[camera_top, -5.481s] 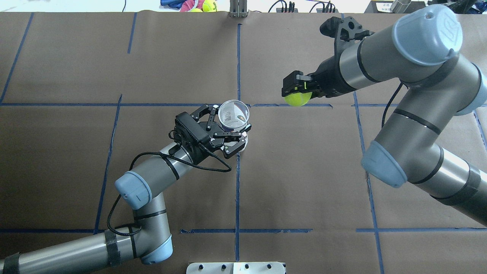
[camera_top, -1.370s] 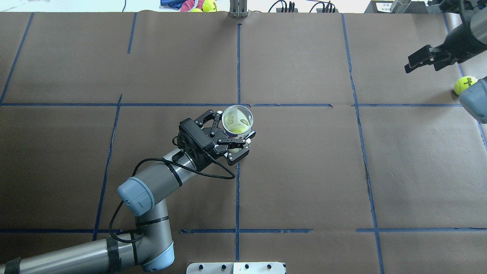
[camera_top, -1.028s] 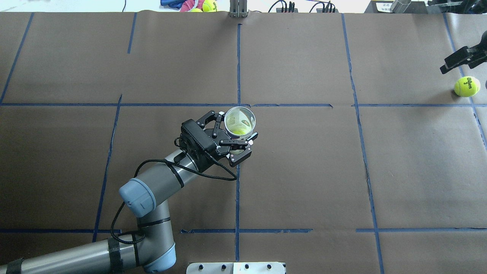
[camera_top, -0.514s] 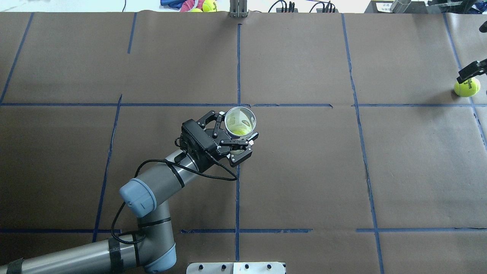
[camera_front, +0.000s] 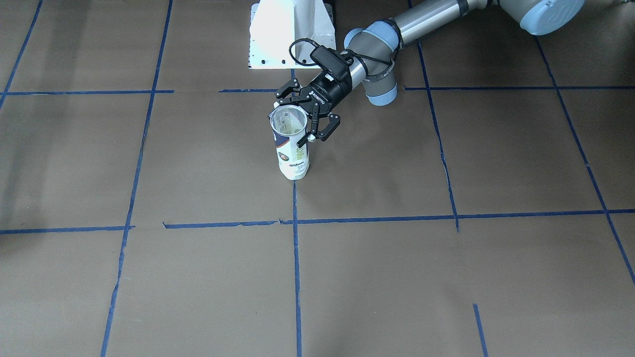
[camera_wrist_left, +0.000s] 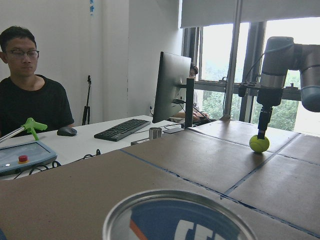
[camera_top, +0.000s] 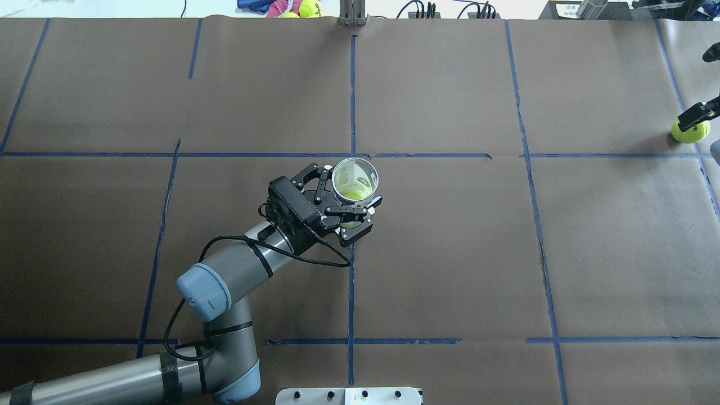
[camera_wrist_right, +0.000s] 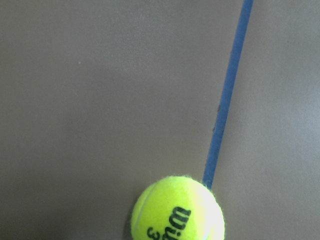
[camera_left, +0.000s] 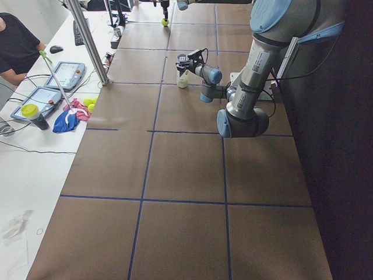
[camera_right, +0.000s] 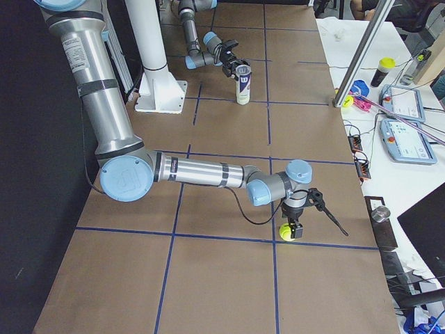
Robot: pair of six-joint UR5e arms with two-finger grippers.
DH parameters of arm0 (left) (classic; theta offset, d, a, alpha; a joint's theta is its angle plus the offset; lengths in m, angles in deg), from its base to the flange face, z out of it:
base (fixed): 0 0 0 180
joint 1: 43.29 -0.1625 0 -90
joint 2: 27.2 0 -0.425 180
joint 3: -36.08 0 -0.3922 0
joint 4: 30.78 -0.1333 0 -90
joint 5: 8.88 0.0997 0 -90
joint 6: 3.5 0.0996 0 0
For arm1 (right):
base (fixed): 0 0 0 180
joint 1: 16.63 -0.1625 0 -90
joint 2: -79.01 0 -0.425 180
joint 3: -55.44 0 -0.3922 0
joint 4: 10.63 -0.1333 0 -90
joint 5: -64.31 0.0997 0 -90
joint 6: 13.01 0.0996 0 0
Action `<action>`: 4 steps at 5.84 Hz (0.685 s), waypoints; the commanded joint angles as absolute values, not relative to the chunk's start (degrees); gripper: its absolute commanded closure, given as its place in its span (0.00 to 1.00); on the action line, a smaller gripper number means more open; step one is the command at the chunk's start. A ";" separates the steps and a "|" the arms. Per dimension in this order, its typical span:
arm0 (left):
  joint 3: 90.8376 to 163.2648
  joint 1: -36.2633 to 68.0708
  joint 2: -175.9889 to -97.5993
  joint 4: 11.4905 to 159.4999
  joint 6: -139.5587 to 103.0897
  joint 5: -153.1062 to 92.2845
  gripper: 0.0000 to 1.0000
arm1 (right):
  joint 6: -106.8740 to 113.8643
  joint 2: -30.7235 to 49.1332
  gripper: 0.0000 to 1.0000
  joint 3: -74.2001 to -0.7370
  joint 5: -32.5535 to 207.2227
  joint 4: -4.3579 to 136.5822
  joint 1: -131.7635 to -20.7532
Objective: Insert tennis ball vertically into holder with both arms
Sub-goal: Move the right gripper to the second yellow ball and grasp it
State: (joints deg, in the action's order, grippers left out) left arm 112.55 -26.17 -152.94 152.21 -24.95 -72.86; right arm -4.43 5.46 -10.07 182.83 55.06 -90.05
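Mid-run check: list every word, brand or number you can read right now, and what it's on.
"Wil" and "3": tennis ball; the word is cut off by the frame edge.
"Wilson": tennis-ball can, on its label, small.
"W": logo on the same can, right side view.
"ROBOTIQ": left claw, on its body.
Unreadable: cropped letters on the can in the left wrist view; tablet screens, too small.

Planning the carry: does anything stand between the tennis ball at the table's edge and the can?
Nothing visible: only taped brown paper lies between the tennis ball and the Wilson can, whose mouth is open.
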 commanded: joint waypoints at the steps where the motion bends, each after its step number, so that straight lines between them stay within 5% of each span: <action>1: 112.55 -26.33 -152.97 152.20 -24.95 -72.86 0.05 | -4.48 5.54 0.03 -9.95 180.78 55.02 -87.48; 4: 112.55 -26.33 -152.97 152.20 -24.95 -72.86 0.05 | -4.92 5.62 0.04 -8.81 176.82 54.05 -87.12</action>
State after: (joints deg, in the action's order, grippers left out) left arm 112.55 -26.33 -152.97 152.20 -24.95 -72.86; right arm -4.76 5.58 -8.99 177.79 54.32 -87.17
